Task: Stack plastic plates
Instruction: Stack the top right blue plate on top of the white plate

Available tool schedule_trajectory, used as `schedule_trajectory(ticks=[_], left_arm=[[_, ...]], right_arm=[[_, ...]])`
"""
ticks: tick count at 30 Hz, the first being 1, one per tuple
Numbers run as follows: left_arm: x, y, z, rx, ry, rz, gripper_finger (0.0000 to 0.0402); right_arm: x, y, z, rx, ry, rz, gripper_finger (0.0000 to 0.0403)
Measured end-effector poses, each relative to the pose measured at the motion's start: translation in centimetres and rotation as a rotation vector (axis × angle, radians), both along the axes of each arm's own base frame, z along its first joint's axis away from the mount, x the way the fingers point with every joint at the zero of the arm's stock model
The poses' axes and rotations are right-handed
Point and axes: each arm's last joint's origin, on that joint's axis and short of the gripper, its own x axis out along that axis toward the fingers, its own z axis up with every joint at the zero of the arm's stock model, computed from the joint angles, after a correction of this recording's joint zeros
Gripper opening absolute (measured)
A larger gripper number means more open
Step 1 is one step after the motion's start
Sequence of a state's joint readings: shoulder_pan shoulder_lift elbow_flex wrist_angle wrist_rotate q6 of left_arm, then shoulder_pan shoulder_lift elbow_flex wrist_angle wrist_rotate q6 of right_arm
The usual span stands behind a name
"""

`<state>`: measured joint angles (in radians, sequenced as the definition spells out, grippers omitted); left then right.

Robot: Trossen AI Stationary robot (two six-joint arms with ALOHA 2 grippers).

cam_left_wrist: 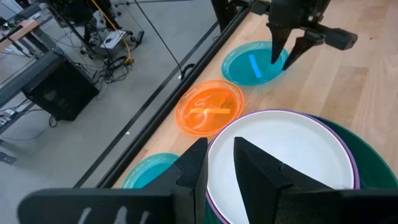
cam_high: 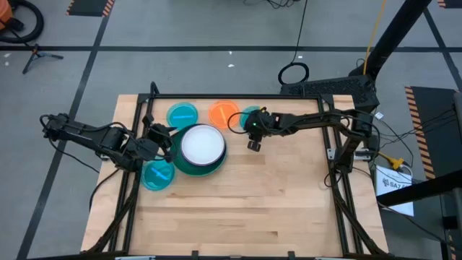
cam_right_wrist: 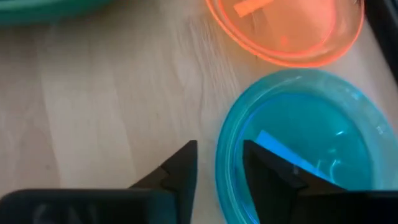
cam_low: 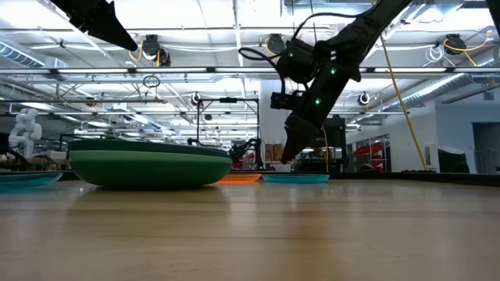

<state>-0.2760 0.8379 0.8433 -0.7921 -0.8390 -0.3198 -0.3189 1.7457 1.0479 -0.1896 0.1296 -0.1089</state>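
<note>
White plastic tops the stack of plates (cam_high: 201,148), which is seated on purple and dark green plates near the middle of the wooden surface (cam_high: 238,209). Four small plates are laid singly around it: two blue plates (cam_high: 182,115) (cam_high: 158,174) on the stack's left side, an orange plate (cam_high: 223,111) at the far edge, and a third blue plate (cam_right_wrist: 298,155) just beside the orange one. The right claw (cam_high: 253,141) is positioned over the rim of that third blue plate, fingers released and nothing grasped. The left claw (cam_left_wrist: 217,165) is held high above the stack's left side, fingers parted and empty.
</note>
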Motion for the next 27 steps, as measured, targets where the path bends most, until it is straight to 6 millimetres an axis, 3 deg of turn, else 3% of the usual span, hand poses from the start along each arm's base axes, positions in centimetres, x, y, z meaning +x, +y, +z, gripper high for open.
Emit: schedule_trajectory(ticks=[5,11,27], left_arm=[[0.0,0.0,0.0,0.004,0.004,-0.003,0.0085],[0.0,0.0,0.0,0.016,0.014,-0.009,0.0085],[0.0,0.0,0.0,0.020,0.016,-0.011,0.0085]], right_arm=[[0.1,-0.4,-1.5,0.015,0.045,-0.014,0.0158],[0.1,-0.6,-2.8,-0.027,0.102,-0.068,0.0161],[0.0,-1.0,-2.8,-0.012,0.090,-0.099,0.0060]])
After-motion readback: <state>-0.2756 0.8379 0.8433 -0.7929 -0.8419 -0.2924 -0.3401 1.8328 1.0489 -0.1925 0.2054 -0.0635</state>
